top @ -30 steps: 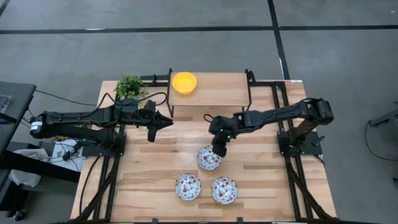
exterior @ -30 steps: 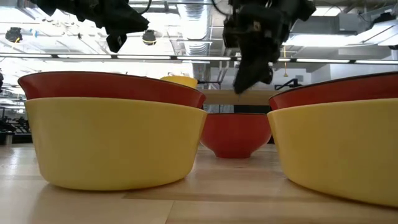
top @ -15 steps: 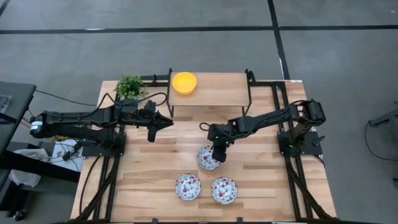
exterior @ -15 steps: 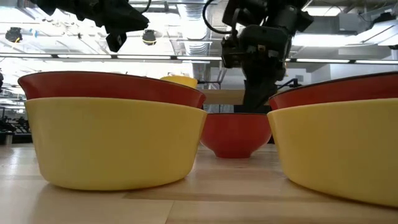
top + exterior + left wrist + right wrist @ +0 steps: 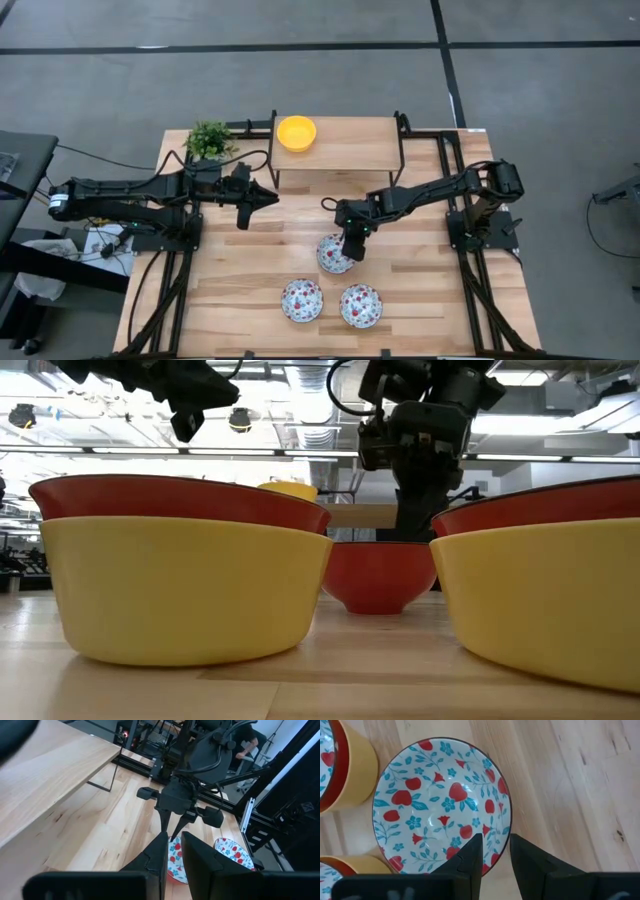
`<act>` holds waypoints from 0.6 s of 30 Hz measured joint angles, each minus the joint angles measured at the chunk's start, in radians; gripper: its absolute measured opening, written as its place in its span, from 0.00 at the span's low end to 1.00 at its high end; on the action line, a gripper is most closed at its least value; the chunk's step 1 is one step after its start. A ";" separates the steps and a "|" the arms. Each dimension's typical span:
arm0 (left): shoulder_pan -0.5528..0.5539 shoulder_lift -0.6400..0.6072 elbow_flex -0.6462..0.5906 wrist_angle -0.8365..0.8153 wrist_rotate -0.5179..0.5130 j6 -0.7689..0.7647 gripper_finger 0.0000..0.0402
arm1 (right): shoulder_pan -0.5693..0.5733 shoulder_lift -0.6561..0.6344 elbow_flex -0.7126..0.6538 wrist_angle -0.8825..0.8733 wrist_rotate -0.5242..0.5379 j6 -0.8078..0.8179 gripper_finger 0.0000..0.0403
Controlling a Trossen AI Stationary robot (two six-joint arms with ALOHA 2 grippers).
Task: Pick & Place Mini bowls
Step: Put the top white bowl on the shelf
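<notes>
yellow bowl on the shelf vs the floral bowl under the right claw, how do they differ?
The yellow bowl is plain inside; the floral bowl is white with red and blue flowers. The yellow bowl sits on the raised shelf; the floral bowl sits on the table. The right claw hangs over the floral bowl's rim; nothing is near the yellow bowl. Both are small, round and upright.

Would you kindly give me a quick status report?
Right pincer low over nearest patterned bowl's rim, fingers slightly apart. Left pincer parked above table. Nothing obstructing.
</notes>
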 joint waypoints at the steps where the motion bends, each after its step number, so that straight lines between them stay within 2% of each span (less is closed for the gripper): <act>1: 0.000 0.000 0.000 0.000 0.000 0.000 0.13 | 0.000 0.000 0.000 0.000 0.000 0.000 0.22; 18: 0.000 0.000 0.000 0.002 0.000 0.000 0.13 | 0.002 0.000 0.000 0.013 0.001 0.002 0.22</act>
